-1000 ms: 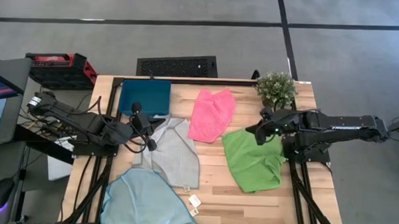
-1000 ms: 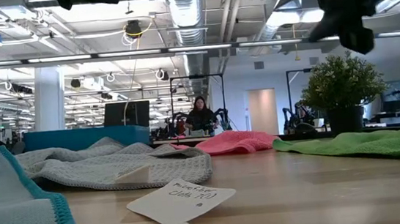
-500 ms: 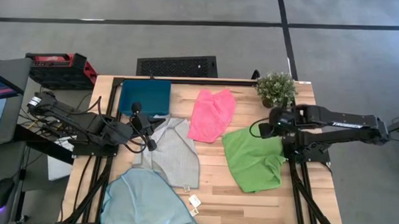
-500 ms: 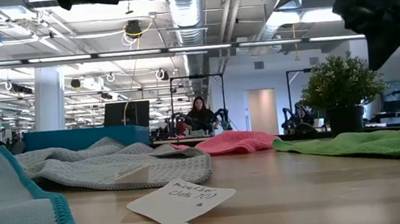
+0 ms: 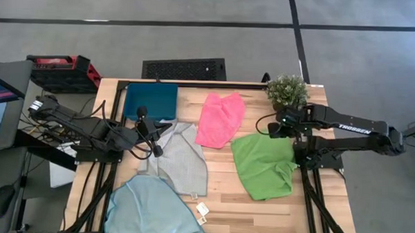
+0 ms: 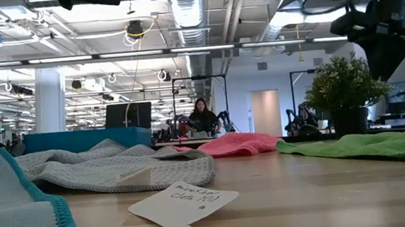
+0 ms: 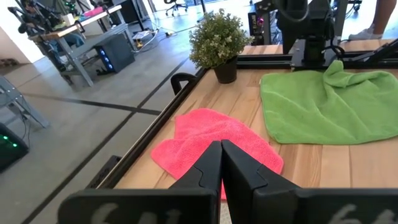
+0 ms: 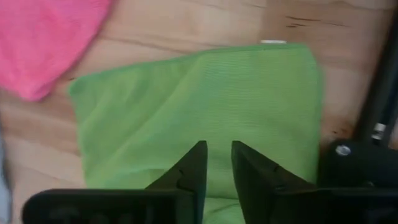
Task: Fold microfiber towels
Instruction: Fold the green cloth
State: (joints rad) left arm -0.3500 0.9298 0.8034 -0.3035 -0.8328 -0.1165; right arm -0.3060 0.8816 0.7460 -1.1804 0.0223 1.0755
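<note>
Four towels lie on the wooden table. The green towel [image 5: 261, 167] [image 8: 205, 106] lies flat at the right. The pink one [image 5: 221, 118] [image 7: 211, 140] is at the far middle. The pale grey one [image 5: 182, 157] lies rumpled at the middle left. The light blue one [image 5: 149, 208] is at the near left edge. My right gripper [image 5: 272, 129] [image 8: 217, 149] hangs above the green towel's far edge, clear of it, its fingers a little apart and empty. My left gripper [image 5: 156, 149] [image 7: 221, 146] is shut and empty at the grey towel's left edge.
A dark teal tray [image 5: 150, 101] lies at the far left. A small potted plant [image 5: 288, 91] [image 7: 221, 40] stands at the far right corner, close behind my right gripper. Paper tags [image 5: 203, 212] lie at the near edge. A person sits far off in the room [image 6: 203, 117].
My right gripper has moved a little to the right and down, staying near the green towel's far edge, and its wrist has turned. The towels have stayed where they were.
</note>
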